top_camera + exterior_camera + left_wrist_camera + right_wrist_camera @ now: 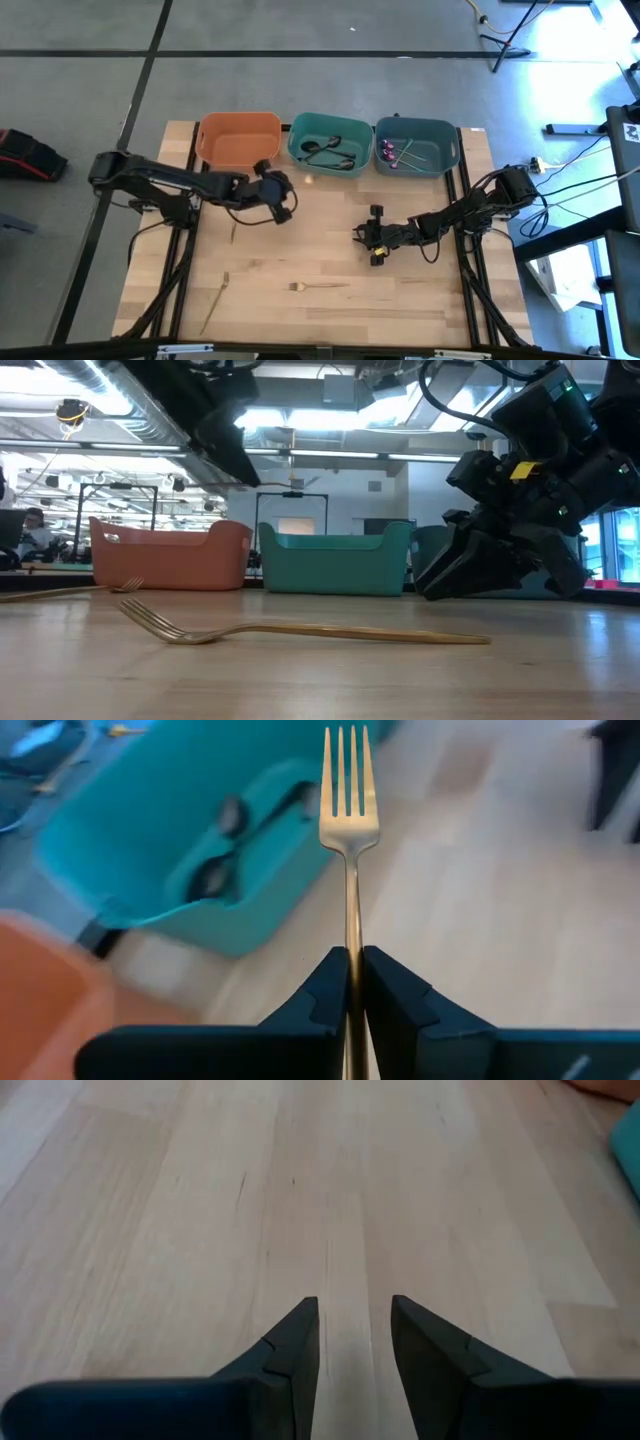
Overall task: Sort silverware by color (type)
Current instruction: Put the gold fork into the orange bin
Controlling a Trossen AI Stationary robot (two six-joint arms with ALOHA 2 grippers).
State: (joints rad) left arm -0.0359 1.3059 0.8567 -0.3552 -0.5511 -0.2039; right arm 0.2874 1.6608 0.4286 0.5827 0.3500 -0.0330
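Currently left gripper (352, 982) is clamped on a gold fork (349, 815) near the teal bin (329, 143) — right gripper (354, 1330) parted, empty, over bare wood table (420, 300); lit workshop behind.

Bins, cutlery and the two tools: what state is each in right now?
Left tool: shut on a gold fork, held off the table.
Right tool: open, empty, low over bare wood.
Orange bin: looks empty.
Teal bin: holds dark pieces.
Blue-grey bin: holds purple pieces.
Gold fork on table: lying flat.
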